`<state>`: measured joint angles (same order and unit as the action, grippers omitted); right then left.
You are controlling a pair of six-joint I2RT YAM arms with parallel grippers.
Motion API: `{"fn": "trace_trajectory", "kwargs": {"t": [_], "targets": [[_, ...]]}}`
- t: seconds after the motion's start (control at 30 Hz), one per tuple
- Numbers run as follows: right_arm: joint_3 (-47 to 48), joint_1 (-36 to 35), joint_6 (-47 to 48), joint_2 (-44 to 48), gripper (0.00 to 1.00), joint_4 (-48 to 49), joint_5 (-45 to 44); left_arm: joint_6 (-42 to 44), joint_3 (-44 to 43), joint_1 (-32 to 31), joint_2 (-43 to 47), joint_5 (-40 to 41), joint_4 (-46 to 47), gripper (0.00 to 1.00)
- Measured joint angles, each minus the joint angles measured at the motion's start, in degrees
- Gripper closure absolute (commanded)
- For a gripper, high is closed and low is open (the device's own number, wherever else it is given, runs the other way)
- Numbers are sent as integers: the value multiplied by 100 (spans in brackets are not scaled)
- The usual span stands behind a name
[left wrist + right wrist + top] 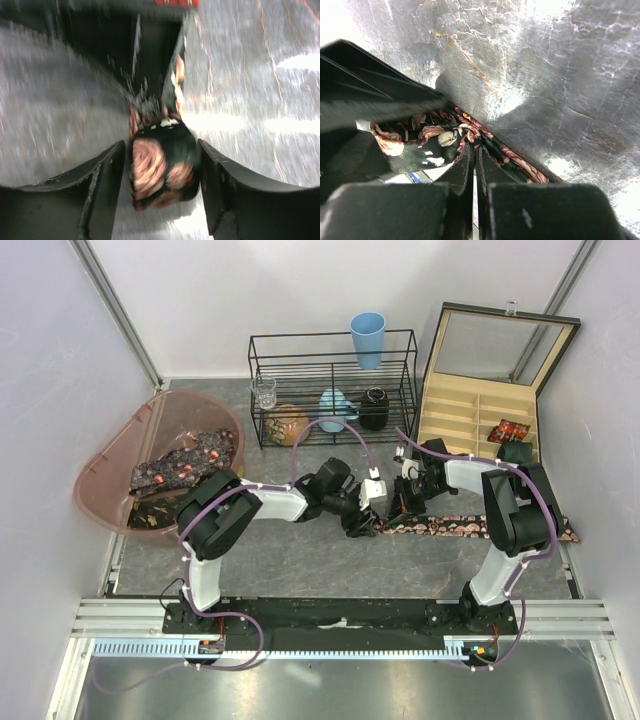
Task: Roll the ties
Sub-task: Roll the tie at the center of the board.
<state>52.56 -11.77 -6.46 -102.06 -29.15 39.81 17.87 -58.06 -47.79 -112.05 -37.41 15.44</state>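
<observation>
Tie (160, 172): coiled end in front of the wire rack (333, 385), flat tail stretching toward its right.
Left gripper (161, 145): jaws spread, flanking the coil.
Right gripper (473, 150): fingers pressed together, tips on the tail.
Other ties (185, 465): in the tub (100, 480), left of the rack.

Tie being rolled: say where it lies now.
In the top view, the tie lies on the table right of centre, in front of the wooden box; its coiled end sits inside the left hand.
</observation>
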Motion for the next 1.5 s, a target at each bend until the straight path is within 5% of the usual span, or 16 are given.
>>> {"fn": "trace_trajectory", "kwargs": {"t": [0.27,0.53,0.97,1.5], "targets": [[2,0,0,-2,100,0,-22,13,319,160,457,4,-164,31],[2,0,0,-2,100,0,-31,-57,350,155,457,31,-33,60],[0,0,0,-2,100,4,-31,-46,879,197,815,72,439,24],[2,2,-22,-13,100,7,-26,-20,507,153,254,136,525,24]]}}
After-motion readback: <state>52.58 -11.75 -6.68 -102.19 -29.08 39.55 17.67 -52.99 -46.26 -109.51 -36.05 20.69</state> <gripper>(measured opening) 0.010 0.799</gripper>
